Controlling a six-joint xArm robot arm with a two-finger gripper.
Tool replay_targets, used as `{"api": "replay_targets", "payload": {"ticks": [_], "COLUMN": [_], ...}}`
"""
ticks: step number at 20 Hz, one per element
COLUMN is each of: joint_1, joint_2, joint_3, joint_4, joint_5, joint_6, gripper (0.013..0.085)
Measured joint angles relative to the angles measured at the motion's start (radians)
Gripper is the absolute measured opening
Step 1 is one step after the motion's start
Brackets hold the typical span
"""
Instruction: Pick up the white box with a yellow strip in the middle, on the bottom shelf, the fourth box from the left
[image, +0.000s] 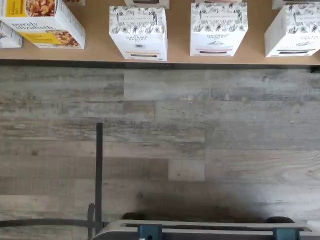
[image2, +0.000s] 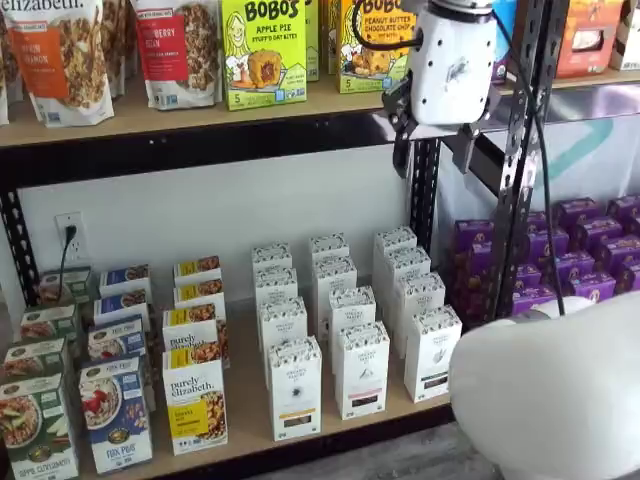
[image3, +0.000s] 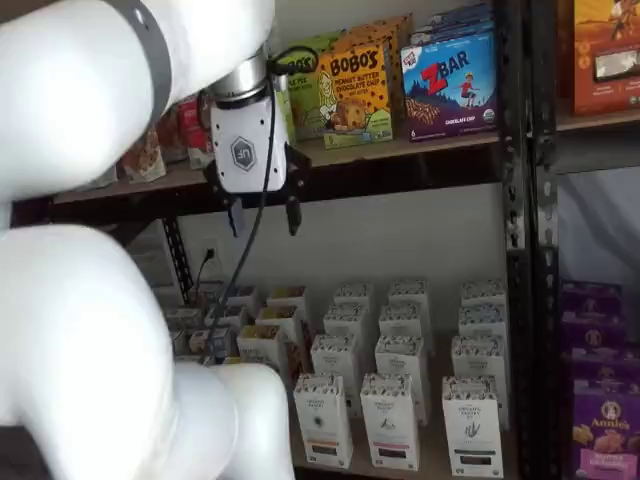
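Note:
The white box (image2: 295, 390) is a tall narrow carton with a speckled top and a small round emblem. It stands in the front row of the bottom shelf (image2: 246, 425), right of a purely elizabeth box (image2: 195, 405). It also shows in a shelf view (image3: 322, 420) and in the wrist view (image: 138, 32), upright near the shelf's black front rail (image: 160, 65). My gripper (image2: 435, 150) hangs open and empty high above the bottom shelf, level with the upper shelf's edge. It shows in both shelf views (image3: 264, 215).
Like white cartons (image2: 362, 370) (image2: 432, 352) stand right of the white box, with more rows behind. Colourful boxes (image2: 115, 415) stand at the left, purple boxes (image2: 590, 250) at the right. A black rack upright (image2: 425, 190) is near the gripper. My white arm (image3: 90, 330) fills the foreground.

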Motion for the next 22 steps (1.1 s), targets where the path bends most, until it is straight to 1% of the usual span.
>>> {"api": "replay_targets", "payload": {"ticks": [5, 8, 13, 15, 18, 22], "joint_1": [0.039, 0.055, 0.098, 0.116, 0.124, 0.122], "joint_2": [0.027, 0.036, 0.047, 0.056, 0.065, 0.075], "joint_3": [0.039, 0.071, 0.128, 0.152, 0.192, 0.25], "joint_4": [-0.002, 0.003, -0.022, -0.039, -0.038, -0.03], "joint_5": [-0.053, -0.093, -0.165, -0.194, -0.245, -0.325], "joint_6": [0.035, 0.05, 0.091, 0.112, 0.119, 0.113], "gripper": [0.085, 0.085, 0.085, 0.085, 0.085, 0.085]}}
